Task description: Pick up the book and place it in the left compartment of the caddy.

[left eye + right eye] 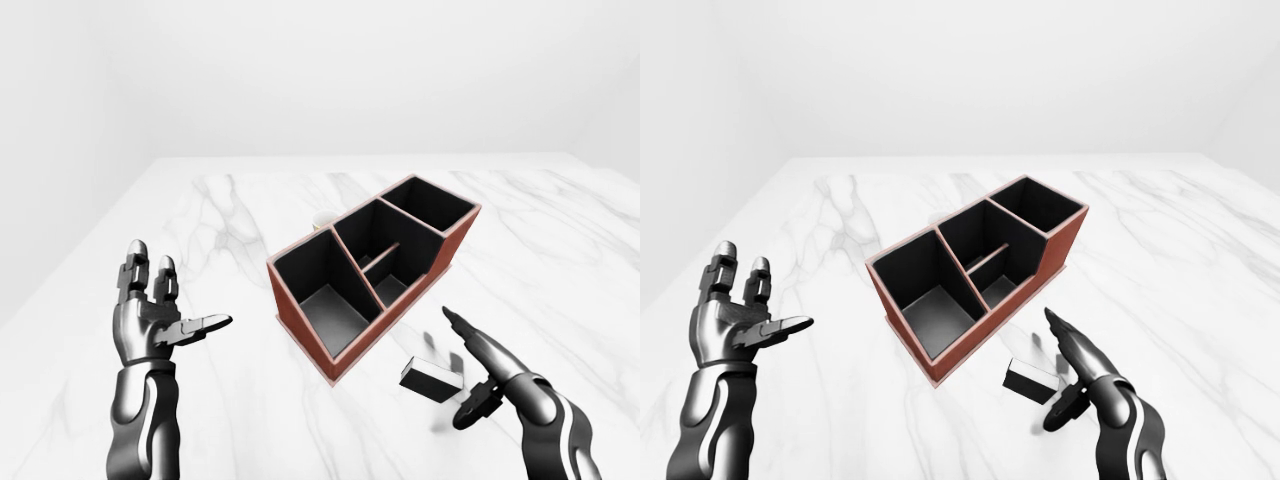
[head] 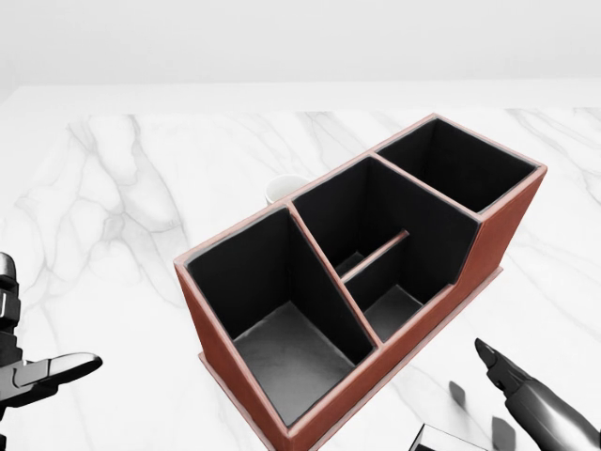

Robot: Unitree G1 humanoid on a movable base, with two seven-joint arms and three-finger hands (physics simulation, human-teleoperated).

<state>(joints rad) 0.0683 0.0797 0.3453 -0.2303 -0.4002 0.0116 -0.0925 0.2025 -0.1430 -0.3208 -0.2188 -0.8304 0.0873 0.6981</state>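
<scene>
left-eye view: book [image 1: 431, 379] standing on its edge on the white marble table [image 1: 230, 210], dark cover, pale page edge, just beside the bottom right side of the caddy [image 1: 372, 270] and not touching it. only one corner of the book seen in the head view, at the bottom edge. not held by any hand.

right hand [image 1: 485, 368] just right of the book, in the lower right of the left-eye view. fingers spread and open, long fingertips [image 1: 452, 319] pointing up and left toward the caddy, thumb bent down low near the book's right end. cannot tell if the thumb touches the book. nothing gripped.

caddy red-brown outside, black inside, standing diagonal on the table from lower left to upper right. large compartment at the lower left end, with a grey bottom, nothing in it. middle part split by a thin low divider into two smaller spaces. one more square compartment at the upper right end. in the head view, a small white cup [image 2: 284, 189] partly hidden behind the caddy's upper left wall, just beside it.

left hand [image 1: 155, 315] well apart from the caddy, on the left side of the left-eye view, raised above the table. palm turned to the middle, fingers up and spread, thumb sticking out to the right. open, holding nothing.
</scene>
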